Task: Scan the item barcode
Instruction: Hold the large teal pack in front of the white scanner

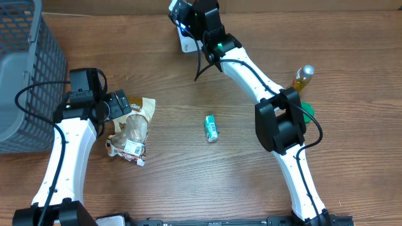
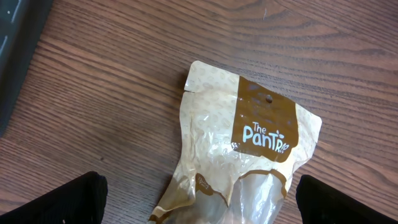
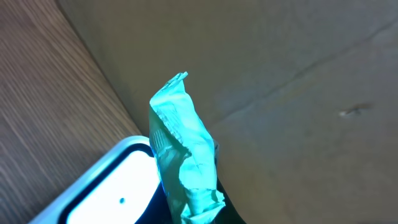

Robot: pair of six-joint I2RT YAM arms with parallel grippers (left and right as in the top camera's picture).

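Right gripper (image 1: 184, 19): it was seen at the far edge of the table (image 1: 251, 182), with its jaws clamped on a teal packet (image 3: 183, 155). Only a dark sliver of the fingers showed below the packet in the wrist view.
Teal packet: it was held upright by its lower end, with the crimped top left free. The hold was judged to keep the packet's faces uncovered for reading. No barcode could be made out on the side shown.
Scanner (image 3: 106, 186): a white device with a blue-lit edge was seen lying on the wood, just under the right gripper.
Packet relative to scanner: the packet was placed just beside the scanner's lit edge and slightly above it. Whether the two touched could not be told.
Left gripper (image 2: 199, 205): its fingers were spread wide and nothing was held.
Tan pouch (image 2: 249, 124): it was lying flat on the table below the spread fingers, as if lined up as a later item, by judgement only.
Green packet (image 1: 211, 129): it was left lying mid-table, well apart from both grippers.
Basket (image 1: 25, 63): a grey mesh basket was set at the left edge, probably for finished items.
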